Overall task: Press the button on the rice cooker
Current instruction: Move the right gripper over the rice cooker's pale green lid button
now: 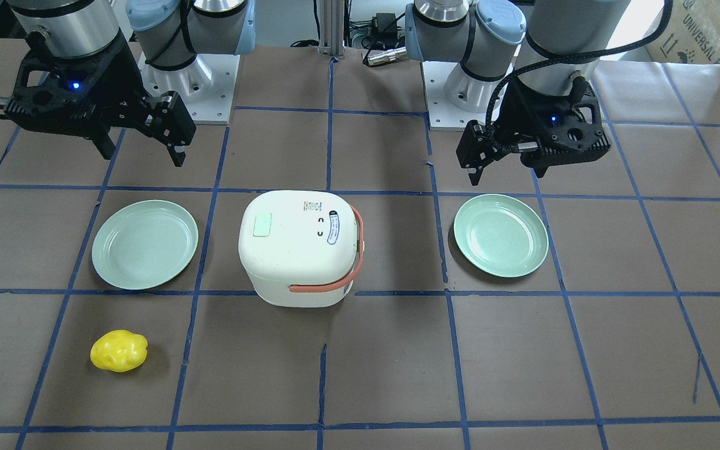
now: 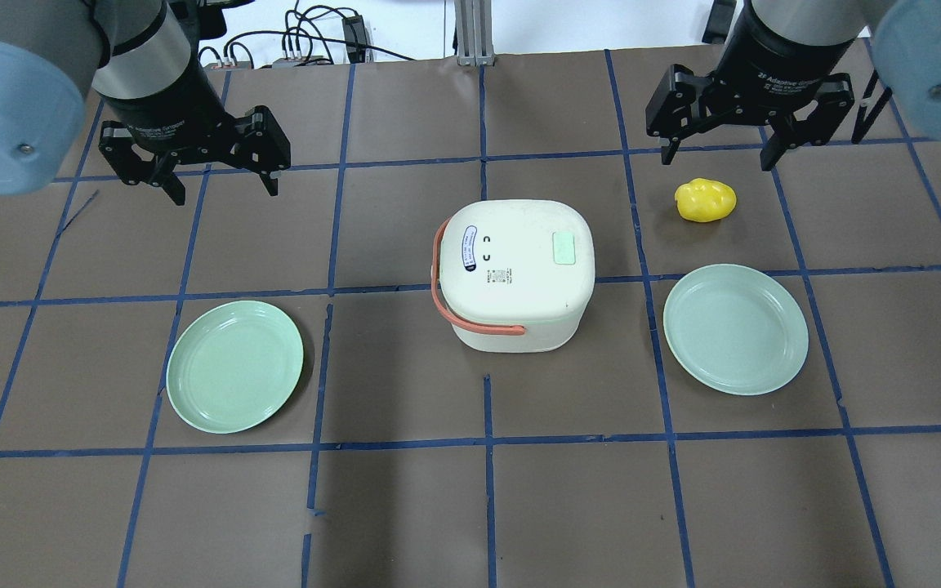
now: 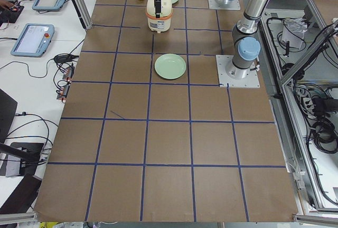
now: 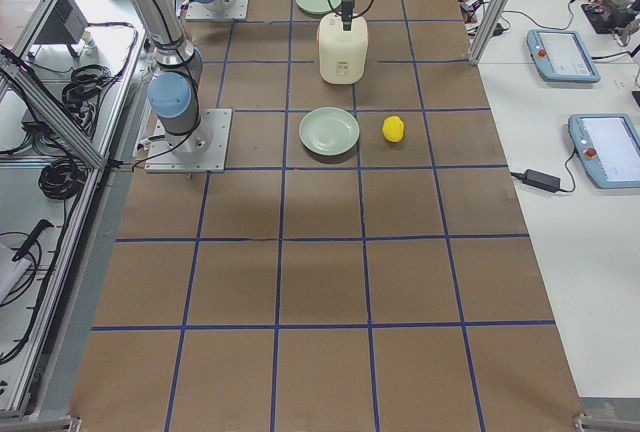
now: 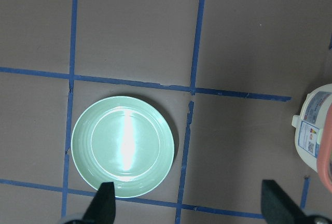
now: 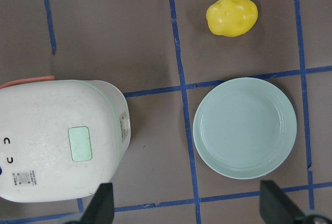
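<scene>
The white rice cooker [image 1: 300,247] with an orange handle stands at the table's middle. Its pale green button [image 1: 262,225] is on the lid, and shows in the overhead view [image 2: 564,247] and the right wrist view [image 6: 80,143]. My left gripper [image 2: 224,189] is open and empty, hovering beyond a green plate, well to the left of the cooker [image 2: 519,273]. My right gripper [image 2: 717,159] is open and empty, hovering high near another green plate, to the right of the cooker. Neither gripper touches the cooker.
A green plate [image 2: 235,365] lies left of the cooker and another green plate [image 2: 735,328] lies right of it. A lumpy yellow object [image 2: 706,200] lies beyond the right plate. Blue tape lines grid the brown table.
</scene>
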`<state>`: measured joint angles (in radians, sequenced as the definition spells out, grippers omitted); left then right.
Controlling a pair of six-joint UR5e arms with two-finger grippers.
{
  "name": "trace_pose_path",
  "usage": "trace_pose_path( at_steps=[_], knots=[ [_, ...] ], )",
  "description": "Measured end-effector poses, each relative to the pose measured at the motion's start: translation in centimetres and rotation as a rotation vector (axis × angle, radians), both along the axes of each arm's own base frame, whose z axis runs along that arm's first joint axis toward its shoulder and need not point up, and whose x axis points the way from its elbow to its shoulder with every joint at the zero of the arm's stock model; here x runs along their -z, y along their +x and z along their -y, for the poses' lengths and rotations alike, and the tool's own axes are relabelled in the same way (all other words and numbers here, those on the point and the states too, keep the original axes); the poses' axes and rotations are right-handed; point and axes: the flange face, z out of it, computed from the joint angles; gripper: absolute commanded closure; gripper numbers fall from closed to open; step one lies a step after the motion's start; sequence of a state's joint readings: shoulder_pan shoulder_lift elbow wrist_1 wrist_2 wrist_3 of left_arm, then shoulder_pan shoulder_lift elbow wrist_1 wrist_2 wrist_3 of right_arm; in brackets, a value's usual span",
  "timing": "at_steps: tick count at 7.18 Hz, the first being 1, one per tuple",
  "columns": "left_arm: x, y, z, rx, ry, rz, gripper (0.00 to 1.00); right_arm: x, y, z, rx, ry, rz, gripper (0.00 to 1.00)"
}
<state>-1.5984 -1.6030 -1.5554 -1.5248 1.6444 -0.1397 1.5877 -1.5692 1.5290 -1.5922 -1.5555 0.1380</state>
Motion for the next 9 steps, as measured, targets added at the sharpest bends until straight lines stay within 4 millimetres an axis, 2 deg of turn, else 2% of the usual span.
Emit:
trace_pose_path(
  at_steps=[2, 4, 5, 7, 9],
  knots=[
    [0.0, 0.0, 0.0, -0.001, 0.001, 0.000, 0.00, 0.0, 0.0, 0.0, 0.000, 0.002, -0.001, 0.01],
    [0.0, 0.0, 0.0, 0.000, 0.000, 0.000, 0.00, 0.1, 0.0, -0.1, -0.002, 0.003, 0.001, 0.66],
    [0.0, 0.0, 0.0, 0.000, 0.000, 0.000, 0.00, 0.1, 0.0, 0.0, 0.003, 0.001, 0.003, 0.76],
    [0.0, 0.0, 0.0, 0.000, 0.000, 0.000, 0.00, -0.2, 0.8, -0.1, 0.021, -0.002, 0.054, 0.86],
    [0.0, 0.0, 0.0, 0.000, 0.001, 0.000, 0.00, -0.3, 3.4, -0.7, 0.016, 0.005, 0.129, 0.87]
  ],
)
